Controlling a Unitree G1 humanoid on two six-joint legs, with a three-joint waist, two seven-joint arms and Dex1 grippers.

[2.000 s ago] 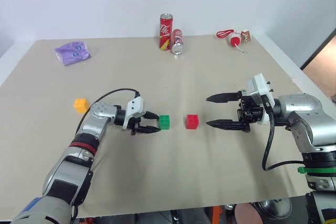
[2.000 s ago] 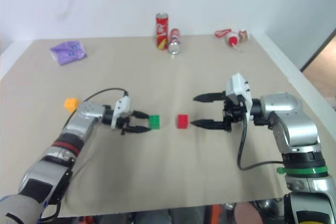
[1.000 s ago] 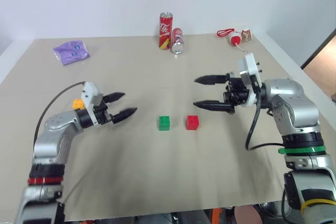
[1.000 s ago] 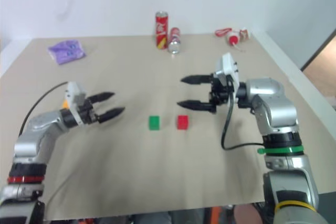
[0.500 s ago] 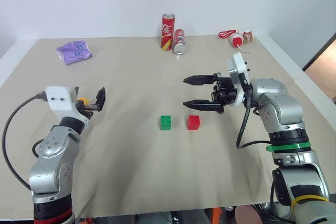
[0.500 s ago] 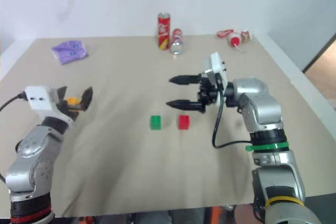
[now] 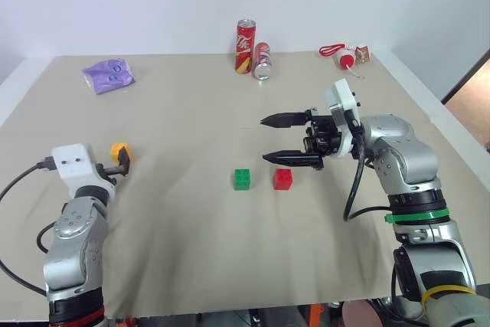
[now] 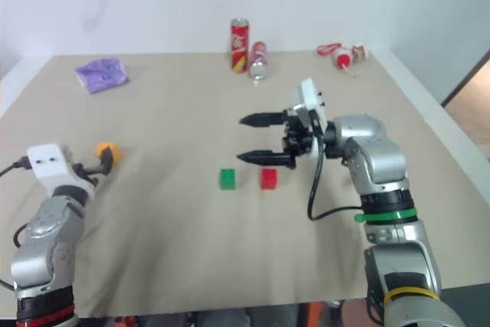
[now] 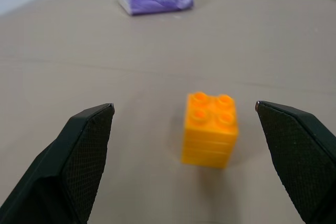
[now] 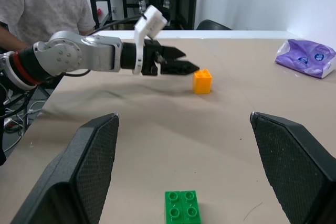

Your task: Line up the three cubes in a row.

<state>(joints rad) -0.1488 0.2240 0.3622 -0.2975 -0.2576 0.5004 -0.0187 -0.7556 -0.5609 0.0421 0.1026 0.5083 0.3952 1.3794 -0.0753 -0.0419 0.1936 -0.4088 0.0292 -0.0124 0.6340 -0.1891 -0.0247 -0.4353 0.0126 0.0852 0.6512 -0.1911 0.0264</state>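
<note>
The green cube (image 7: pixel 242 178) and the red cube (image 7: pixel 282 178) sit side by side at mid-table, a small gap between them. The orange-yellow cube (image 7: pixel 119 151) stands apart at the left. My left gripper (image 7: pixel 120 166) points at it from the near side; the left wrist view shows the orange-yellow cube (image 9: pixel 210 129) a little ahead, between open fingers (image 9: pixel 86 145) that do not touch it. My right gripper (image 7: pixel 264 139) hovers open, pointing left, just above and behind the red cube, holding nothing.
At the back stand one upright red can (image 7: pixel 244 34) and one lying can (image 7: pixel 261 60). A purple bag (image 7: pixel 107 76) lies back left, a red-and-white item (image 7: pixel 344 55) back right. A seated person (image 10: pixel 47 3) is beyond the table's left side.
My left gripper drew away from the green cube, swung left and turned to face the orange-yellow cube. The right gripper drifted left toward the red cube. No cube moved.
</note>
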